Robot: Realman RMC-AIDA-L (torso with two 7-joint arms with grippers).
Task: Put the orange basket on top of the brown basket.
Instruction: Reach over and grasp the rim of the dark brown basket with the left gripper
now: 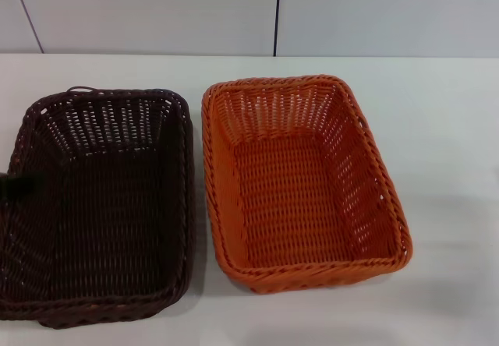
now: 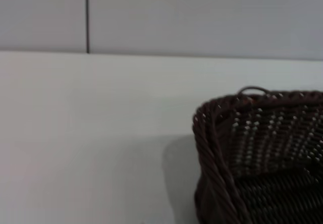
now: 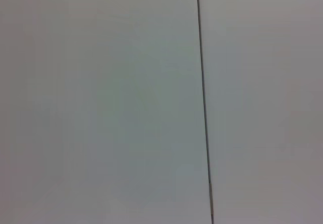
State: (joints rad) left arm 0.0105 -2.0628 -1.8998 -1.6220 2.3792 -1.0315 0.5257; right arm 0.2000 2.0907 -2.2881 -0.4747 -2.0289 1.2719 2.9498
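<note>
White table (image 1: 452, 128) with a pale panelled wall (image 1: 156, 11) behind it. Two baskets sit on it side by side, rims just about touching: the brown basket (image 1: 101, 206) on the robot's left, the orange basket (image 1: 300, 182) to its right, both upright. A dark bit (image 1: 17, 186) pokes in at the brown one's left rim, maybe the left gripper; can't tell its jaws. The right gripper isn't visible.

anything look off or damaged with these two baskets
One small thing: a strand of weave loops up out of the brown basket rim at its far edge, seen in the left wrist view too. Otherwise both it and the orange basket sit upright, empty, side by side on the white table.
</note>
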